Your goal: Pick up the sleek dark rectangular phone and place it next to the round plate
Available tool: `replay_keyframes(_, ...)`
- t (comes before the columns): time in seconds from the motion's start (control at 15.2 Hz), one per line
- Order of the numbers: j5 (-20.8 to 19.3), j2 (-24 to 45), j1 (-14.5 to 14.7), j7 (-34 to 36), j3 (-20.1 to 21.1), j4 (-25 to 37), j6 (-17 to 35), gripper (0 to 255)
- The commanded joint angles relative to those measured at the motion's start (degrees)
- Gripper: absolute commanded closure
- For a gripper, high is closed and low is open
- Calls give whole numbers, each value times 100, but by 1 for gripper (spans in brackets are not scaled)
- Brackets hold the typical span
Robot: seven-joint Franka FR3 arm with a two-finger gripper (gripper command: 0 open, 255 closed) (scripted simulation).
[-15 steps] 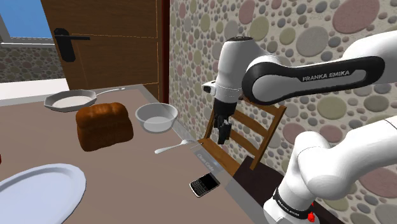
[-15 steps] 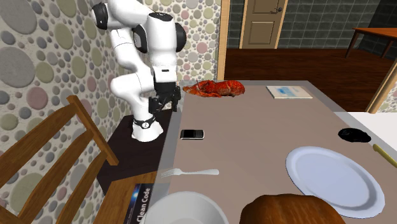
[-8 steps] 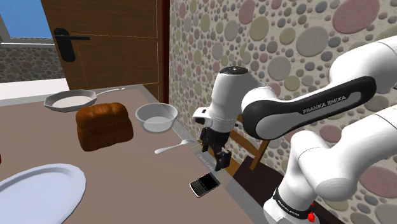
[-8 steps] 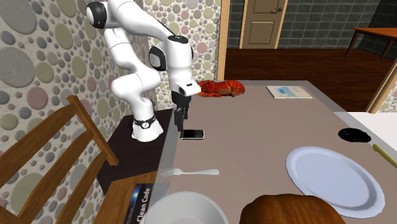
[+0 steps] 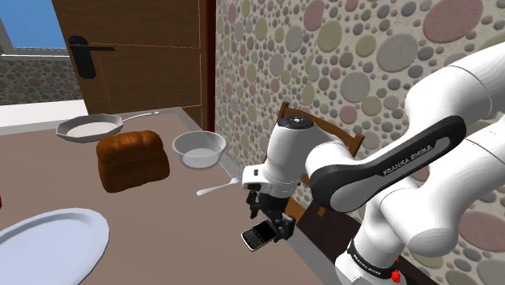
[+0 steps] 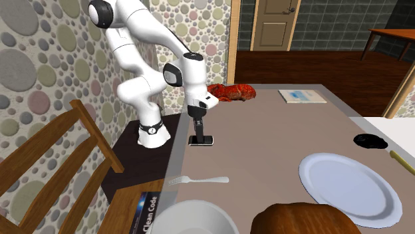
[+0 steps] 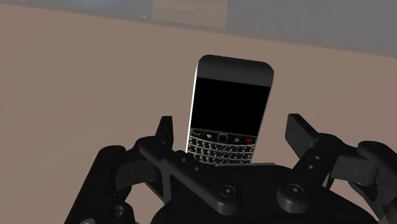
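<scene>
A pebble-patterned wall [image 5: 364, 40] and a brown wooden door [image 5: 137, 57] stand behind the grey-brown table [image 5: 186, 227] I work over; a wooden chair [image 6: 66, 153] stands at the table's side, near my stand. My gripper [image 5: 275, 229] hangs low over the table's near edge, pointing down; my jaws are spread, with the phone between them and neither finger touching it. In the wrist view the dark phone [image 7: 230, 111] lies flat on the table, screen up; its keypad end sits in the gap of my gripper [image 7: 232, 125] and its black screen stretches away from me. In the second exterior view the phone [image 6: 201, 140] lies just inside the table's edge, directly under my gripper [image 6: 198, 133]; the round plate [image 6: 349, 183] is well apart from it, across the table. In the shoulder view a fork [image 5: 220, 188] lies between the phone [image 5: 259, 236] and a pale bowl [image 5: 199, 149]; a brown loaf [image 5: 132, 160] stands beside the bowl; a pan [image 5: 91, 126] rests beyond the loaf; the plate [image 5: 48, 243] lies at that view's lower left.
</scene>
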Motion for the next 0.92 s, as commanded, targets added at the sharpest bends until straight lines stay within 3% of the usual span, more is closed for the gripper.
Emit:
replay_keyframes(0.0,-2,136,1,-13,3,-79,221,0)
replay_keyframes(0.2,-7,345,-9,-7,13,-162,514,0)
replay_keyframes(0.66,-8,345,-9,-7,13,-161,512,0)
replay_keyframes(0.73,-8,345,-9,-7,13,-161,512,255)
replay_keyframes(0.86,-7,341,-8,-7,13,-161,508,255)
